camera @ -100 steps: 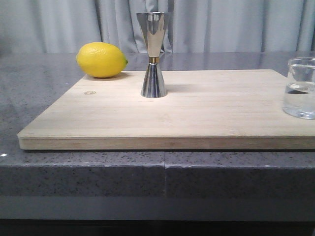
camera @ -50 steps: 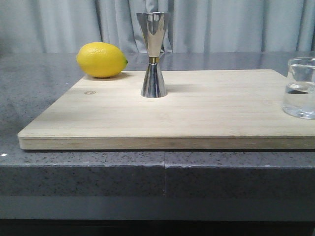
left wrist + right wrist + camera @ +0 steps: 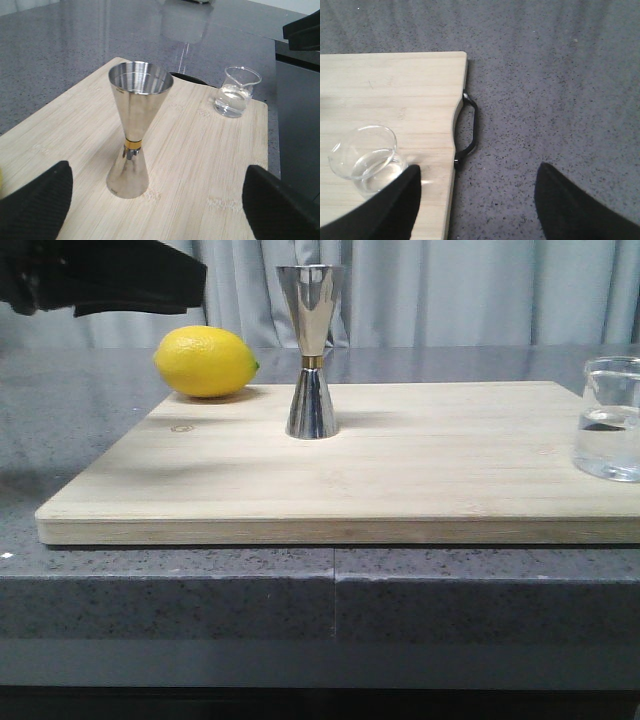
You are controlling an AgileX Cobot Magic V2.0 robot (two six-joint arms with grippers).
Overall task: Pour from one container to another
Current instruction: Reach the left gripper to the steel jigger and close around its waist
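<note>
Both grippers hang with fingers spread wide and hold nothing: the left gripper (image 3: 157,200) faces the tall polished steel hourglass jigger with a gold waist band (image 3: 132,127), upright mid-board, and the right gripper (image 3: 477,200) hovers over the pale wooden cutting board's (image 3: 420,470) handle edge. Near that edge stands the small clear glass beaker (image 3: 364,159) holding some clear liquid. At the board's far left corner rests a yellow lemon (image 3: 205,361).
</note>
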